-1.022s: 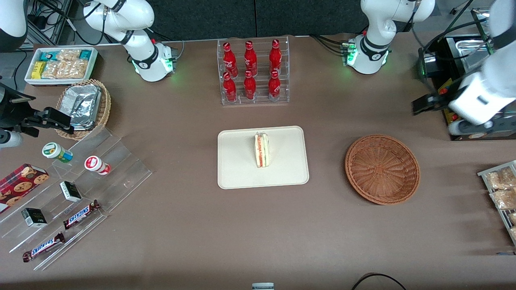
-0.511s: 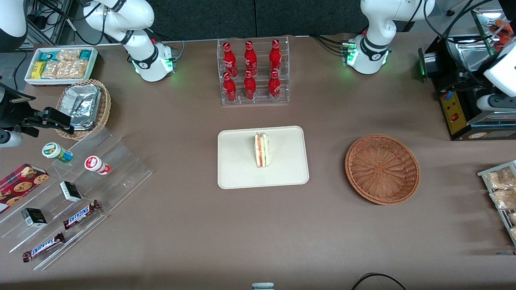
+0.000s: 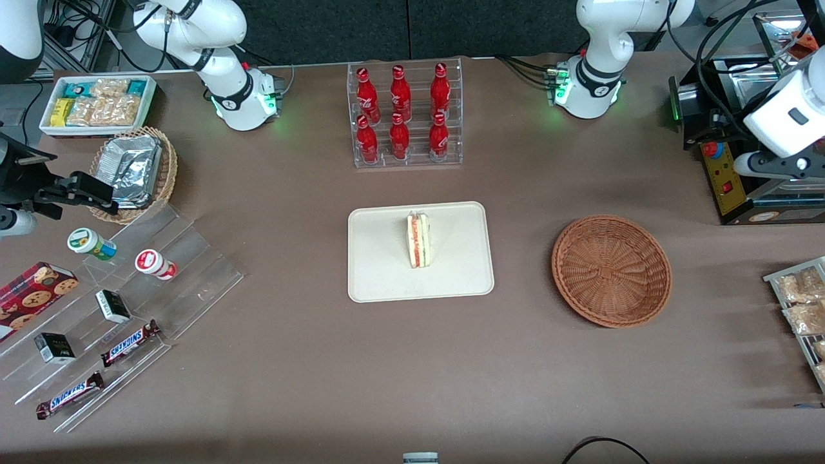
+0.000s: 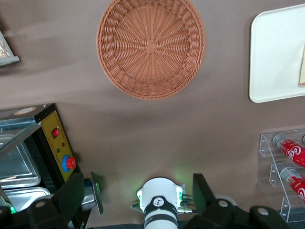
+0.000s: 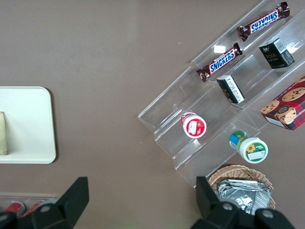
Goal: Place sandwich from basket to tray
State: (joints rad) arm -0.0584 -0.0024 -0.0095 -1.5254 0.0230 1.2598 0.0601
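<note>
Hanging high over the working arm's end of the table, the gripper (image 4: 139,182) has its two dark fingers (image 4: 76,191) spread wide. Nothing is pinched between them and they touch nothing; only bare brown table and the arm's own white base (image 4: 158,202) show in the gap.

- The sandwich (image 3: 418,240) stands on its edge on the tray (image 3: 380,274), about mid-tray, with its red and green filling line facing up. It is well apart from the fingers, with the basket between.
- The basket (image 3: 611,270) sits empty on the table beside the tray, toward the working arm's end.
- The wrist (image 3: 783,116) hovers over a black control box (image 3: 722,174) at the table's edge, farther from the front camera than the basket.

View differences: the front view shows the whole sandwich but not the finger gap. The left wrist view shows the finger spread plainly, along with the full basket (image 4: 151,47), one end of the tray (image 4: 271,57) and only a sliver of sandwich (image 4: 302,67) at the frame edge. The right wrist view catches another tray corner (image 5: 28,124) with a slice of bread (image 5: 3,133).
</note>
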